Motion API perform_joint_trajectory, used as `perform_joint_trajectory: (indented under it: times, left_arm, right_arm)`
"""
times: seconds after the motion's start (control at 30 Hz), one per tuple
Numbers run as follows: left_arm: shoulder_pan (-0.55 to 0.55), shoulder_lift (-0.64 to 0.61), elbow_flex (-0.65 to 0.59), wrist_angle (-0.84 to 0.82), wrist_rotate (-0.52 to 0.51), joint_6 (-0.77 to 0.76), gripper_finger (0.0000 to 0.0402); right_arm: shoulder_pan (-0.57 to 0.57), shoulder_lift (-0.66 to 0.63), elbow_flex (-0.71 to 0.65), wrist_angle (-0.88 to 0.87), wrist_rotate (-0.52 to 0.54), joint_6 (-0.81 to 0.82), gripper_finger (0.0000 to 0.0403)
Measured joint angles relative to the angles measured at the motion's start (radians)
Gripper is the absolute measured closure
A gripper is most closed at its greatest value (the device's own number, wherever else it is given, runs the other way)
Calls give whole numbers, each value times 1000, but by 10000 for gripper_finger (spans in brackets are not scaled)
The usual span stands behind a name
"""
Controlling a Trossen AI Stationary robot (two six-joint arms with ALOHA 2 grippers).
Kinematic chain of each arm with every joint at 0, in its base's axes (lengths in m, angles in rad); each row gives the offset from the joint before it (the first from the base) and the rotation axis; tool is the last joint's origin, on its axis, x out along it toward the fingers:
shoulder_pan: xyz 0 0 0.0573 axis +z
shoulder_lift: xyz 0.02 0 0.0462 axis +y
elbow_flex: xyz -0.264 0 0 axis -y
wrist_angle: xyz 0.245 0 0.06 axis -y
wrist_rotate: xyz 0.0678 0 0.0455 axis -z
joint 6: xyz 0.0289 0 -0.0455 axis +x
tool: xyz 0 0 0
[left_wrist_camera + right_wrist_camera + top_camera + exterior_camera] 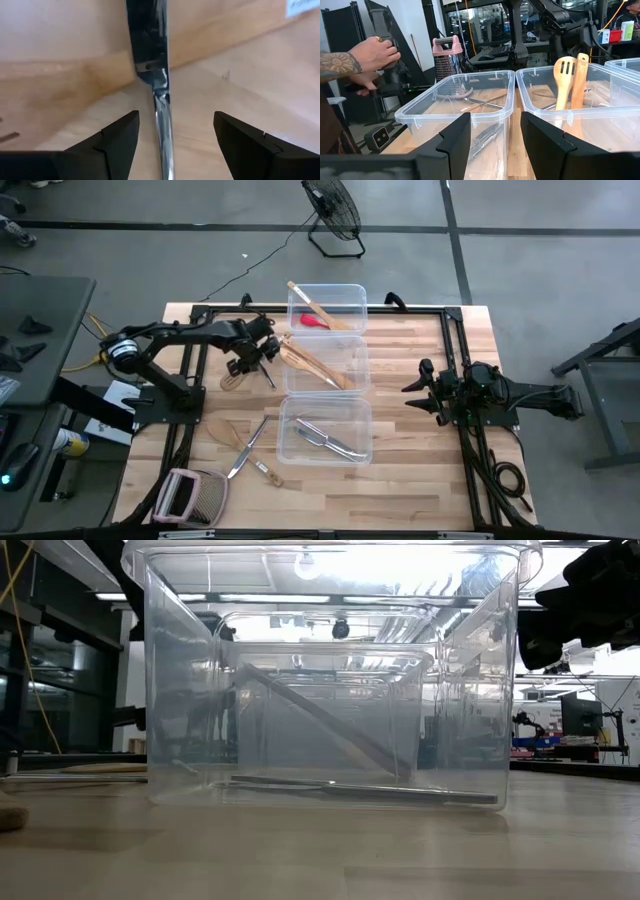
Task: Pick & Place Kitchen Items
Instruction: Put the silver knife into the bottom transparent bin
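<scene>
My left gripper [176, 117] is open and points down at the table left of the middle tub [325, 365]. Its fingers stand on either side of a slim silver utensil [161, 105] without touching it. The utensil's far part lies across a pale wooden spoon [232, 380], and its near part lies on the table. Another wooden spoon [222, 430] and a silver knife [245, 448] lie nearer the front. My right gripper [495, 145] waits open at the table's right side, level, facing the tubs.
Three clear tubs stand in a column mid-table: the far one [327, 307] holds a wooden spoon and a red utensil, the middle one holds wooden spatulas, and the near one [325, 428] holds silver cutlery. A pink-handled grater [190, 498] lies front left. A person's hands [370, 52] show beyond the table.
</scene>
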Motion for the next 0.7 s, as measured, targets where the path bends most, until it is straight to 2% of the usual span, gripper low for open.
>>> perform_joint_trajectory:
  times: [0.17,0.7]
  left_arm:
    - [0,39,6,2,33,9,149]
    - [5,85,9,-28,38,1,149]
  right_arm:
    - [0,0,0,0,0,0,237]
    - [0,0,0,-2,27,0,237]
